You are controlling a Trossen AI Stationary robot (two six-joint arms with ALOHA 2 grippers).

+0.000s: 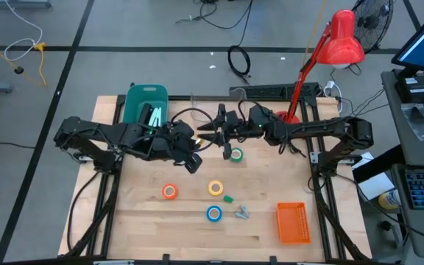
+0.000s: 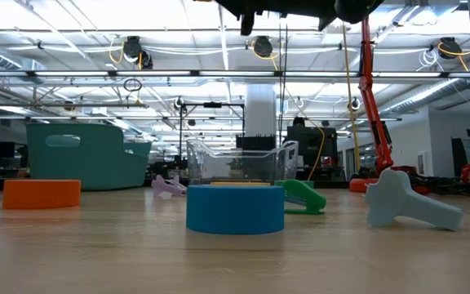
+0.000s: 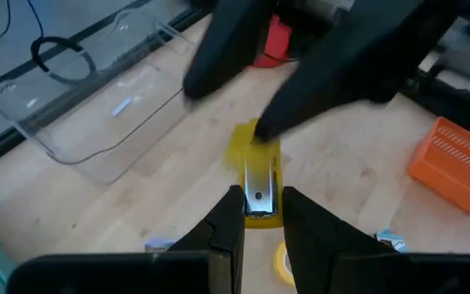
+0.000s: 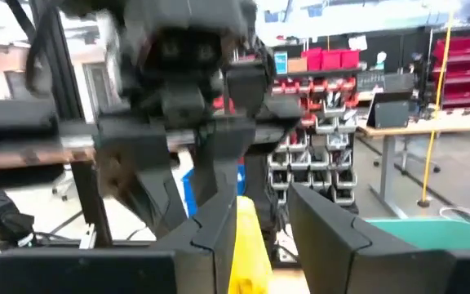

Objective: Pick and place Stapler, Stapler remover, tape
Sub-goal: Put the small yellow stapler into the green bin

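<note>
Step in hand: stapler leg of the pick-and-place, at what looks like a mid-air handover btw the two arms.

The yellow stapler (image 3: pixel 258 192) is off the counter (image 1: pixel 146 221), up over its back-centre, where both arms meet. Left end effector (image 3: pixel 261 194) is closed down on the near end of it, fingers (image 3: pixel 233 214) pinching the metal top from both sides. Right end effector (image 4: pixel 263 200) faces it head-on and is part open round the stapler's far end: one finger (image 4: pixel 215 224) sits against the yellow body and the other stands a little clear, so no firm grip there yet, as far as I can judge.

Rest of the task's things are on the counter below:
- Tape: green roll (image 1: pixel 235 154) just under the arms; orange (image 1: pixel 169 191), yellow (image 1: pixel 216 188) and blue (image 1: pixel 213 213) nearer the front.
- Small green piece (image 1: pixel 228 199) and grey piece (image 1: pixel 241 213) by the blue roll, poss. the stapler removers; can't tell for sure.
- Containers: teal bin (image 1: pixel 144 99) back left, clear tray (image 3: pixel 96 122) at the back, orange basket (image 1: pixel 293 222) front right.

Next move, prob.: right closes fully on the stapler w/ a square hold, and only then left lets go and backs straight off. Release too early and it drops onto the green roll. Which container it's bound for isn't evident.
</note>
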